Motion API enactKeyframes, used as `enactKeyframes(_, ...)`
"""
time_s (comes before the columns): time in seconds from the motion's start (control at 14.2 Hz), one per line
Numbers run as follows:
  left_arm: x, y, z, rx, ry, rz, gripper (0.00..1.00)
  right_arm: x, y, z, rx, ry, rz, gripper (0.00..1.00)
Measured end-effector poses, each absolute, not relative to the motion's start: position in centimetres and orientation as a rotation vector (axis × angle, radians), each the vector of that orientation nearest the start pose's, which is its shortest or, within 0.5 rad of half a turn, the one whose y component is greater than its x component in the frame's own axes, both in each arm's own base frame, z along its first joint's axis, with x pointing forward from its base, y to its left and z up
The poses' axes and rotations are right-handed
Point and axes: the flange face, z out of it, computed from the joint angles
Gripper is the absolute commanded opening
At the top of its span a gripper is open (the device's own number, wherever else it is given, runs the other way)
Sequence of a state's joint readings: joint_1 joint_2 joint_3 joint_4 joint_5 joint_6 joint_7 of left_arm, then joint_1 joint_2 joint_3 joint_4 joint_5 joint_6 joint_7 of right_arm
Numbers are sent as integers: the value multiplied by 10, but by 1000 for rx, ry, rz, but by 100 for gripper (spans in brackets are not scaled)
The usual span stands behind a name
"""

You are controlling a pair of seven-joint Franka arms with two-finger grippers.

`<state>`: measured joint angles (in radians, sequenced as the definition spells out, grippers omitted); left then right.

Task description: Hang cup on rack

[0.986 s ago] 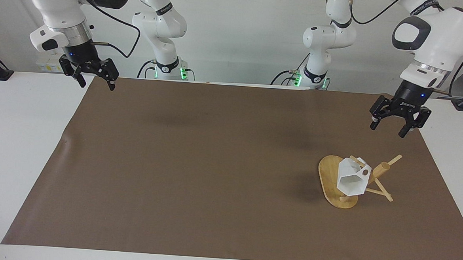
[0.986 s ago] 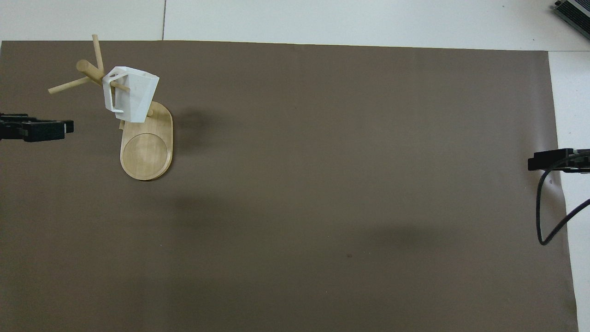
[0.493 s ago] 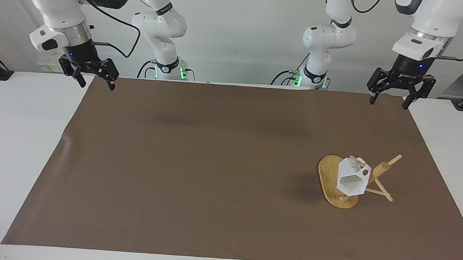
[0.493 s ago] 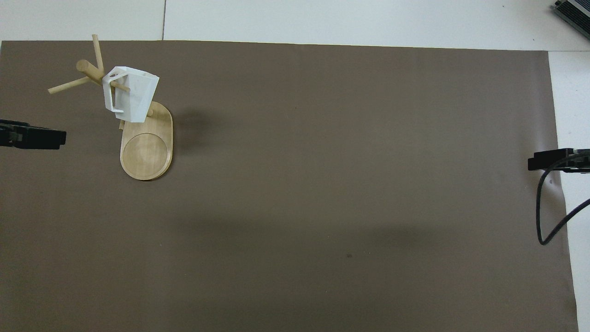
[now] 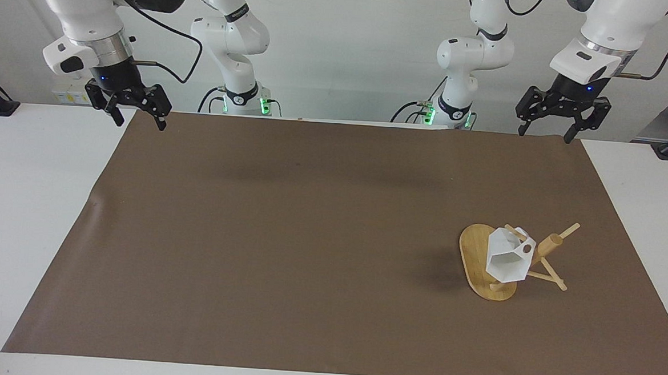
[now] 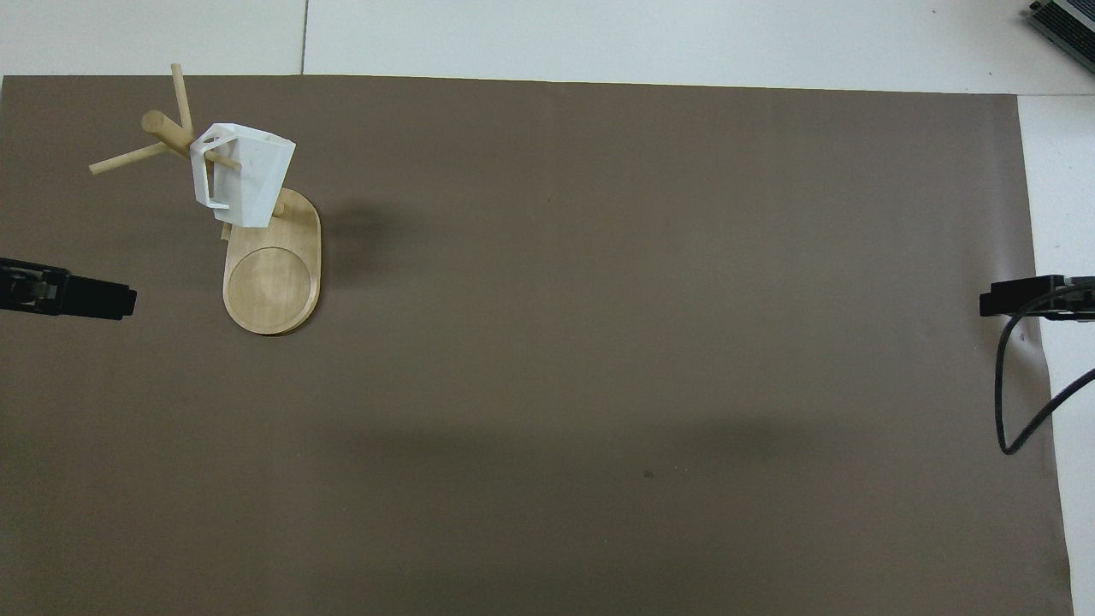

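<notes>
Hanging looks done: the small white faceted cup (image 5: 507, 260) hangs by its handle on a peg of the light bamboo rack (image 5: 481, 264), lower right of the facing view. Left gripper (image 5: 544, 131) and right gripper (image 5: 138, 120) hover wide open, empty, at the top corners.

Robot lab: four white arms (image 5: 233, 39), paper-covered table (image 5: 35, 206).

Cup (image 5: 507, 258) on rack: white, matt plastic look, flat facets. Rack (image 5: 493, 264): pale bamboo-like wood, smooth, faint sheen on base. Mat (image 5: 285, 236) under rack: brown, matt, paper-like, slight wrinkle at edge. Table (image 5: 24, 205) around mat: white, smooth
</notes>
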<state>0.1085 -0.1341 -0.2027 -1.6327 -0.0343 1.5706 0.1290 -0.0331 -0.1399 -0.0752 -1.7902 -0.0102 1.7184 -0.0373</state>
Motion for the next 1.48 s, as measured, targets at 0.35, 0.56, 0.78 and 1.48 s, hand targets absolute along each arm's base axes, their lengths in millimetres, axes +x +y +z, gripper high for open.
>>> enactKeyframes(0.35,501,-47,681,-3148,328,-45,100,519,-60,608,-3142,109,-107,100)
enactKeyframes(0.56,503,-43,678,-3157,323,-31,100,519,-60,608,-3142,109,-107,100)
enactKeyframes(0.78,504,-42,677,-3163,328,-27,100,519,-60,608,-3142,109,-107,100)
enactKeyframes(1.48,502,-32,682,-3149,299,-18,100,519,-60,608,-3142,109,-107,100)
